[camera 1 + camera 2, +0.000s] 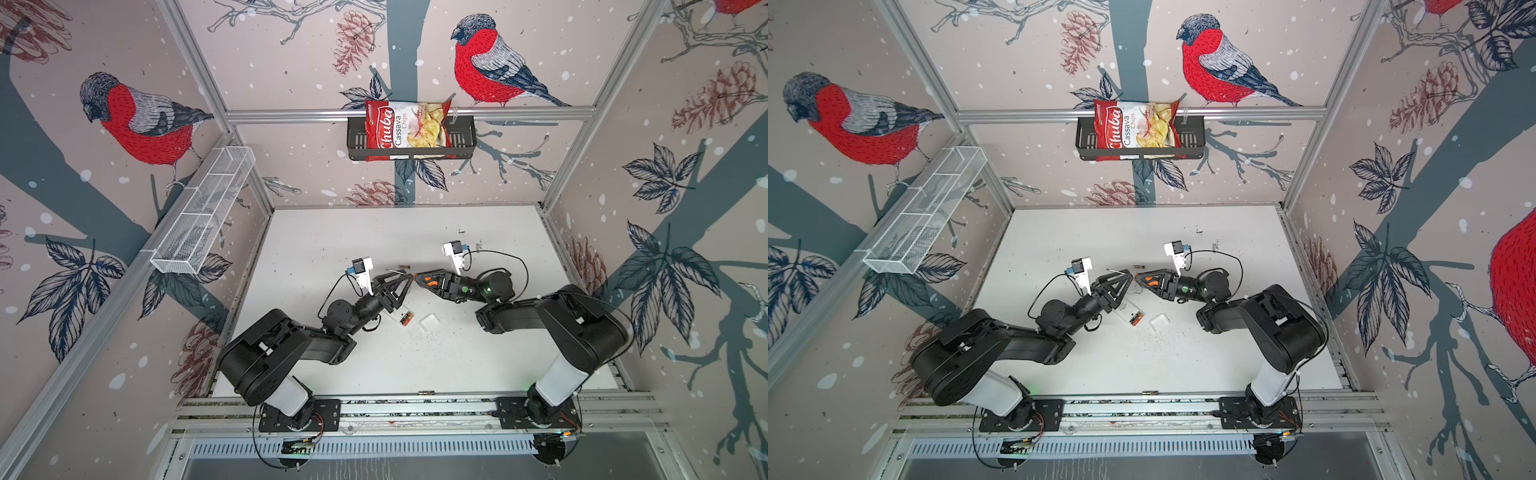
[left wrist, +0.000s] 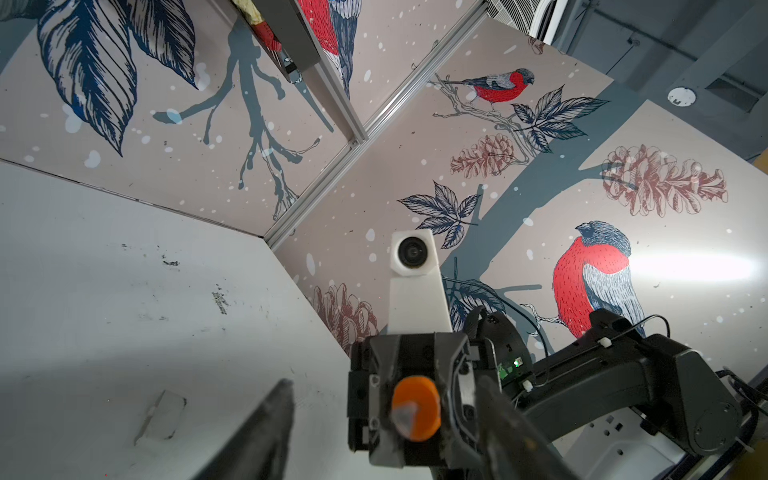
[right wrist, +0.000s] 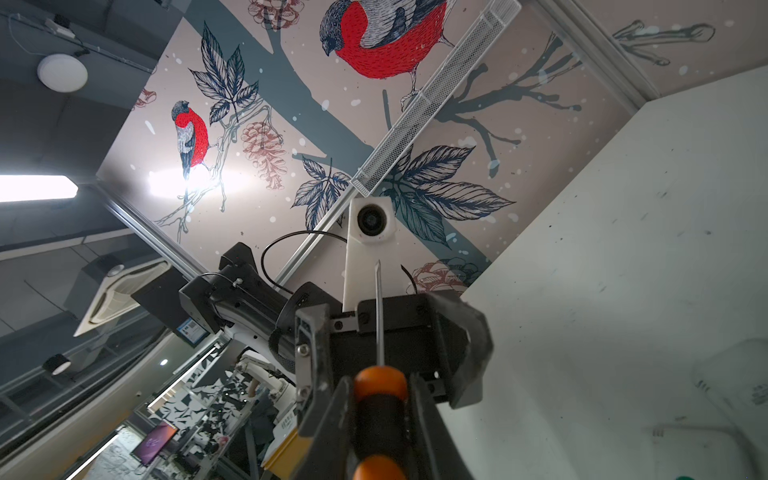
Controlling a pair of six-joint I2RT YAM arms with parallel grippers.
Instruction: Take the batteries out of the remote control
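Note:
In both top views the white remote control (image 1: 397,316) (image 1: 1126,312) lies open, partly under my left arm, with batteries (image 1: 406,319) (image 1: 1136,319) in its compartment. A loose battery (image 1: 404,266) (image 1: 1138,266) lies on the table just beyond the grippers. My right gripper (image 1: 419,277) (image 3: 380,399) is shut on the orange-and-black screwdriver (image 3: 380,415). Its thin shaft runs between the spread fingers (image 2: 266,428) of my open left gripper (image 1: 409,277) (image 2: 386,386), which faces it tip to tip above the table.
The white battery cover (image 1: 430,322) (image 2: 162,419) lies right of the remote. Another battery (image 1: 427,392) sits at the table's front edge. A chips bag (image 1: 409,124) fills the black basket on the back wall. A white wire shelf (image 1: 203,212) hangs on the left wall.

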